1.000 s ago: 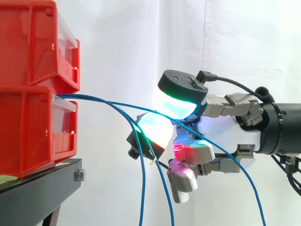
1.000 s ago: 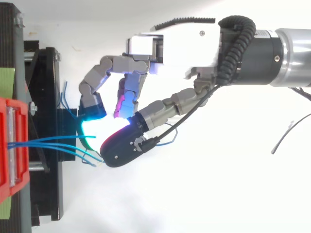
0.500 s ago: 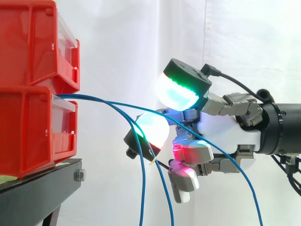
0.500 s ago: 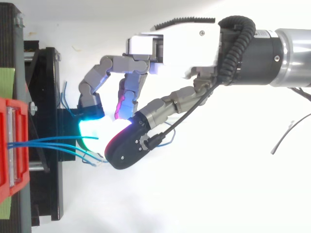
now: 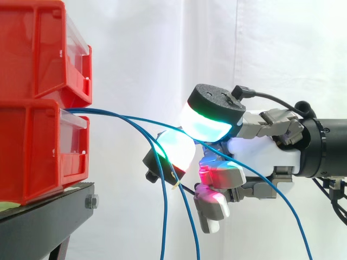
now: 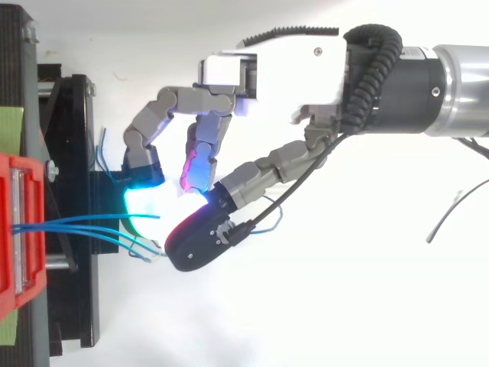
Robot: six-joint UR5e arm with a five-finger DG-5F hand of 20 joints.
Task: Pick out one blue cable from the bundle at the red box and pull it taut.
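Item one: two red bins are stacked, the upper red bin [image 5: 32,49] on the lower red bin [image 5: 38,151], both carried by the black stand [image 5: 49,211] before the white curtain [image 5: 152,54].

Item two: the bundle [image 6: 84,225] leaves the front of the lower bin. Two slack cables [image 5: 163,216] droop from there and hang down just beside the lowest fingers. One blue cable [image 5: 152,123] runs separately, dropping gently to the right in a shallow sag.

Item three: the robot hand [image 5: 260,154] is curled, and that blue cable passes between its thumb pad [image 5: 209,123] above and a finger pad [image 5: 176,149] below. It is pinching the cable, as far as the side view shows. How firm the pinch is cannot be told. To the right of the palm the cable falls away to the lower edge.

Assessment: the strand is separated and held, but not yet taut — the sag between bin and pads remains.

Recommendation: keep thumb and finger pressed together and draw straight away from the bin, level with the point where the cable leaves it. Move slowly and stop once the sag is gone. Watch the two hanging cables near the lower fingers — a snag there would drag the whole bundle. Avoid a sharp tug, which could slip the pinch or shift the bin.
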